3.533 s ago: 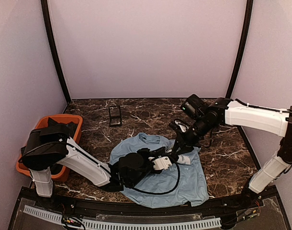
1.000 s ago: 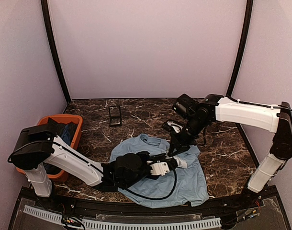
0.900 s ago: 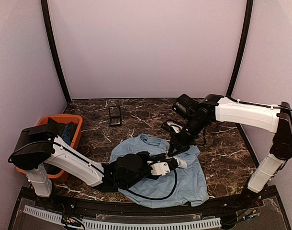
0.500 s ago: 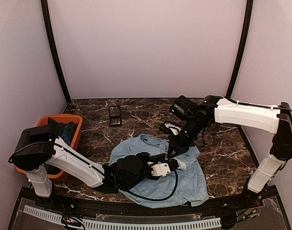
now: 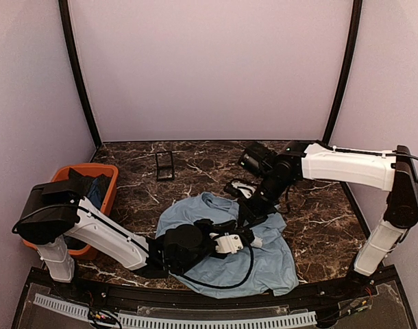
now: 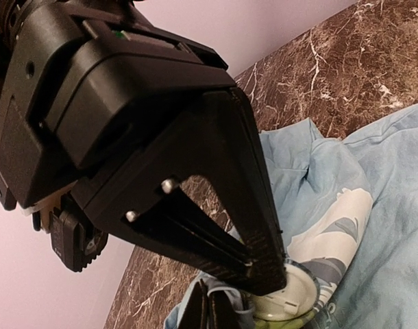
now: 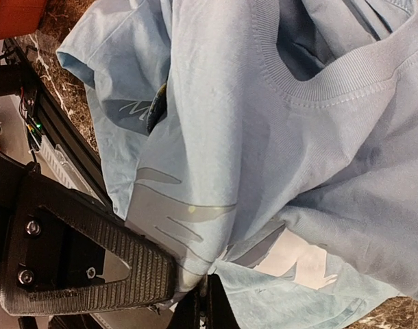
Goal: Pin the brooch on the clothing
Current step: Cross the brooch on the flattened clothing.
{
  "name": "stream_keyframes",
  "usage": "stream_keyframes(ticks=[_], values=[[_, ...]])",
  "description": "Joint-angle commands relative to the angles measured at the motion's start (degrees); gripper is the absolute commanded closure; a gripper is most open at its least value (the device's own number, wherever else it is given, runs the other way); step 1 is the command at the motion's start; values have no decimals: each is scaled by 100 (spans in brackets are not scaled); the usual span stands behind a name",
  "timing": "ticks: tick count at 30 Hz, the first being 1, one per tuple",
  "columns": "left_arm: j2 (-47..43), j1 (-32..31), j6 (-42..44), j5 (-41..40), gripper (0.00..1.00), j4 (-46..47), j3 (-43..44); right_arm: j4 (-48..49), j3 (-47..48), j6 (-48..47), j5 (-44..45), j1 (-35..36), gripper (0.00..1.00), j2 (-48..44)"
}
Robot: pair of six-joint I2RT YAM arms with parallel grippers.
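At the far left, the orange bin (image 5: 85, 166) is sitting with dark garments in it, and the small black case (image 5: 165, 165) is lying towards the back of the worktop (image 5: 318, 226). Both are well apart from the work, so nothing is crowding the arms.

The left arm is reaching low across the shirt (image 5: 264, 260), which is lying rumpled near the front. The left pincer (image 6: 207, 310) is closed tight, and a raised fold of cloth seems to be caught at its tips. My reading is that it is bracing the fabric so the cloth does not slide while the pin goes in.

A small round disc, which I am taking for the brooch (image 6: 289, 291), is sitting on the shirt's white print. It is touching, or all but touching, the tip of the other pincer. It is looking pale with a greenish rim in this view, so I am not certain of it, and I cannot tell whether its pin is through the cloth.

The right pincer (image 7: 203, 305) is coming down steeply from the right, fully closed. Creases are running into its tips, so it is gripping shirt fabric just beside the left one. Pinching the same patch is probably giving a taut ridge to fasten on. The pinning is looking under way but not confirmed.
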Motion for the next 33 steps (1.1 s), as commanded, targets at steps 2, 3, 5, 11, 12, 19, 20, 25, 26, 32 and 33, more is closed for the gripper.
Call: stream_keyframes(ticks=[2, 3, 5, 11, 12, 19, 20, 25, 26, 32, 33], values=[[-158, 26, -34, 25, 99, 588, 14, 316, 23, -122, -805, 368, 100, 107], [-164, 26, -31, 25, 99, 593, 8, 315, 40, -125, -836, 379, 100, 98], [-174, 26, -38, 25, 99, 601, -2, 331, 76, -134, -923, 410, 100, 84], [-216, 34, -59, 27, 99, 606, -22, 330, 175, -169, -991, 462, 100, -10], [-227, 34, -62, 25, 99, 606, -29, 335, 178, -174, -963, 460, 100, -57], [-396, 34, -264, 204, 99, 478, -128, 410, 223, -165, -540, 423, 100, -413], [-439, 39, -287, 225, 99, 450, -150, 436, 222, -157, -504, 397, 100, -459], [-526, 43, -416, 344, 99, 308, -183, 555, 237, -96, -558, 382, 100, -611], [-528, 43, -429, 356, 99, 294, -182, 560, 246, -91, -565, 375, 100, -628], [-514, 45, -497, 370, 99, 264, -170, 575, 240, -129, -664, 391, 100, -691], [-513, 44, -504, 386, 99, 257, -174, 594, 235, -134, -638, 385, 100, -736]])
